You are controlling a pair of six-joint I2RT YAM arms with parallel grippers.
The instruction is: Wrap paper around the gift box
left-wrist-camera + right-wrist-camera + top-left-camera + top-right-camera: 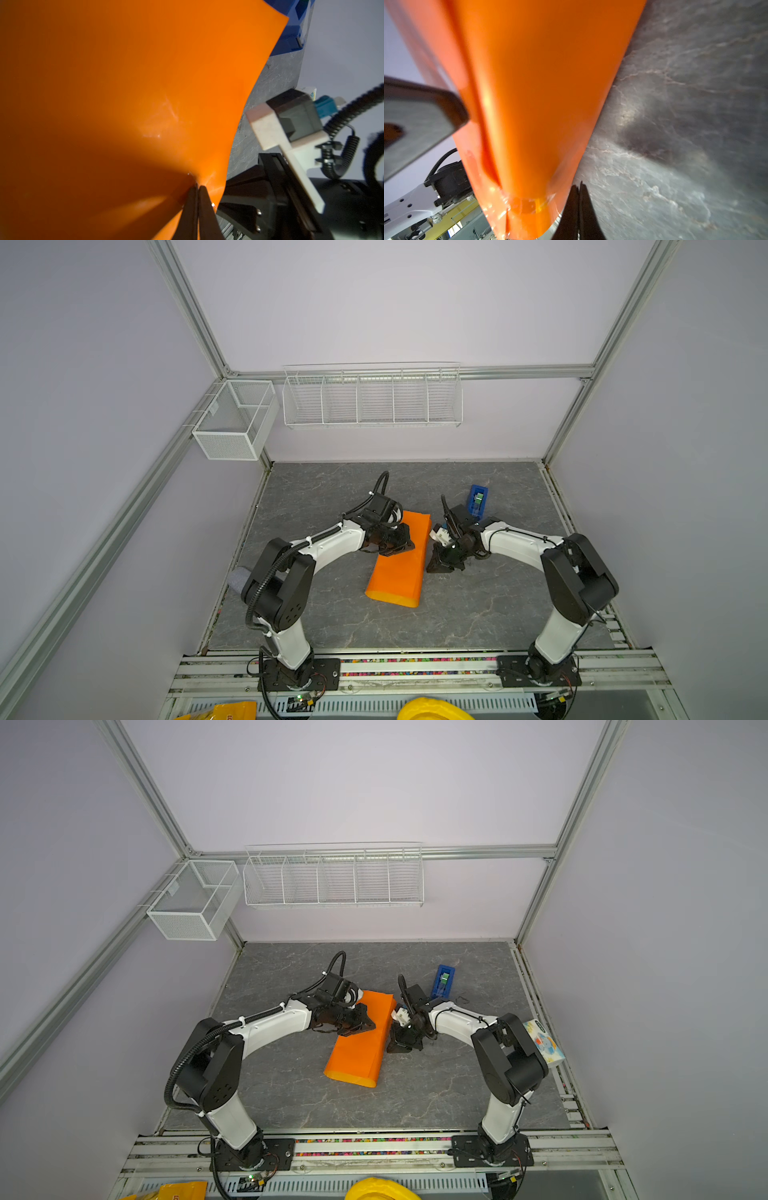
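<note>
Your left gripper [197, 187] is pinched on the thin orange paper sheet [401, 560] folded mid-table — light, floppy, easily torn, so hold near an edge — while your right gripper [580, 185] sits closed just right of it, gift box unseen.

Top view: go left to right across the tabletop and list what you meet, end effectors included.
paper → right end effector → blue tape dispenser → patterned packet. The left end effector overlaps the paper, so it has no clear place in the order.
</note>
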